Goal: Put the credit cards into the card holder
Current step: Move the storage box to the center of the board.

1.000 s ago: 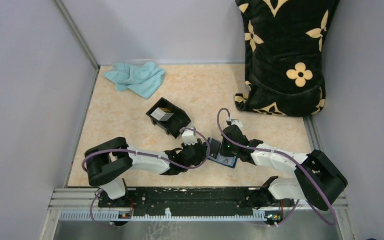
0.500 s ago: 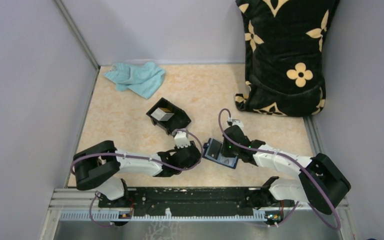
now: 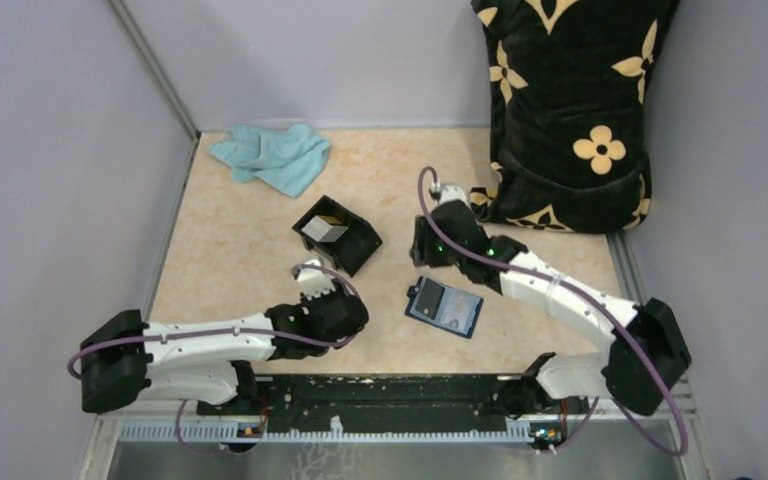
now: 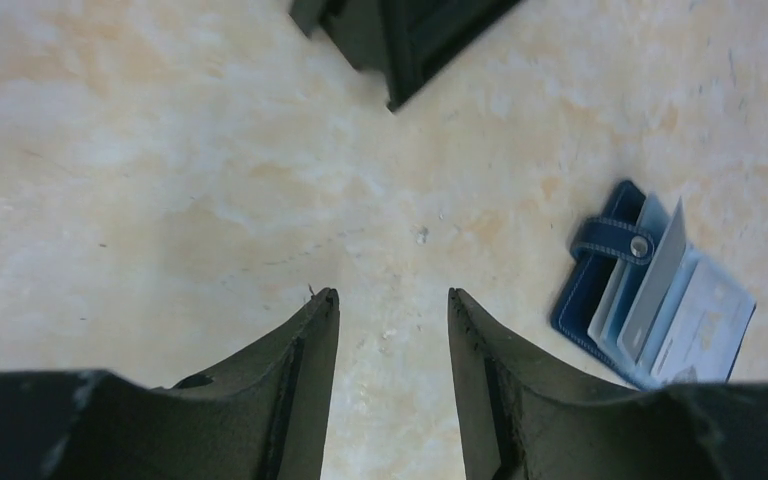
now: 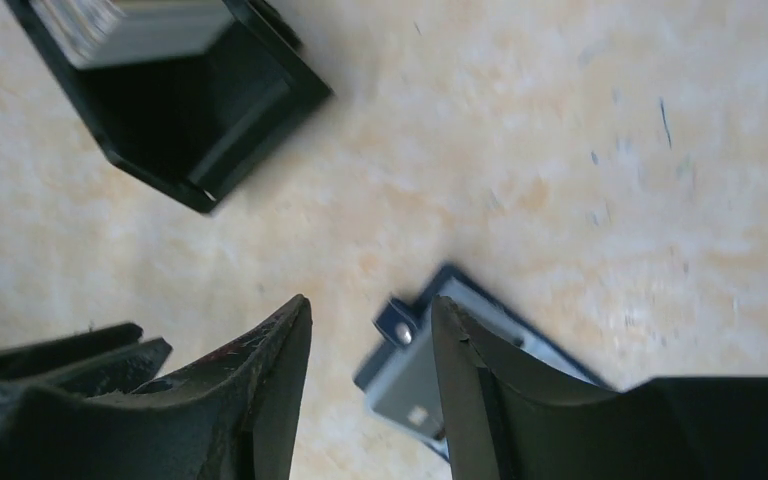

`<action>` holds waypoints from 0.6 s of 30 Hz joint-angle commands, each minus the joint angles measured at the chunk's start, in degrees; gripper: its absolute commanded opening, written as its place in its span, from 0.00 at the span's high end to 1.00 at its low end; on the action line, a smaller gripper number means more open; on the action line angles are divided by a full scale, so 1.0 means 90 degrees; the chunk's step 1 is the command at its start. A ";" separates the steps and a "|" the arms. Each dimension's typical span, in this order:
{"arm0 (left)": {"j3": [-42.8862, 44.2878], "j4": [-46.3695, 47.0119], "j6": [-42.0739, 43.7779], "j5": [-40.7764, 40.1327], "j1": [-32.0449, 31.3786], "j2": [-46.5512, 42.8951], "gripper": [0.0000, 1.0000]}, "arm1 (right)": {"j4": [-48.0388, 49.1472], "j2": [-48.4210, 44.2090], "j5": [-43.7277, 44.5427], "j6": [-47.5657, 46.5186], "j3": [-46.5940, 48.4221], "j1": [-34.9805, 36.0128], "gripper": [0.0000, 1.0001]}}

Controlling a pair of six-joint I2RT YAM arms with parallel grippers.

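On the table (image 3: 230,260), the black box (image 3: 355,248) is sitting near the open card holder (image 3: 443,306). The left wrist view is showing its pale plastic sleeves (image 4: 652,283) clearest, one tilting up, print unreadable. Left gripper (image 4: 392,296) and right gripper (image 5: 371,300) are gaping, empty.

Teal cloth (image 3: 270,157), black box (image 3: 338,236) and floral cushion (image 3: 570,110).

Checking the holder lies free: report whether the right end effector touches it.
Apart. Top view: bare table shows between the right end effector and the holder; left wrist view shows it lying untouched.
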 commanded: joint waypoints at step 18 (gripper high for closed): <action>-0.0750 0.0365 0.0986 0.0296 0.2815 -0.1522 0.48 | 0.0218 0.4798 -0.1496 -0.2643 0.5536 0.0570 0.49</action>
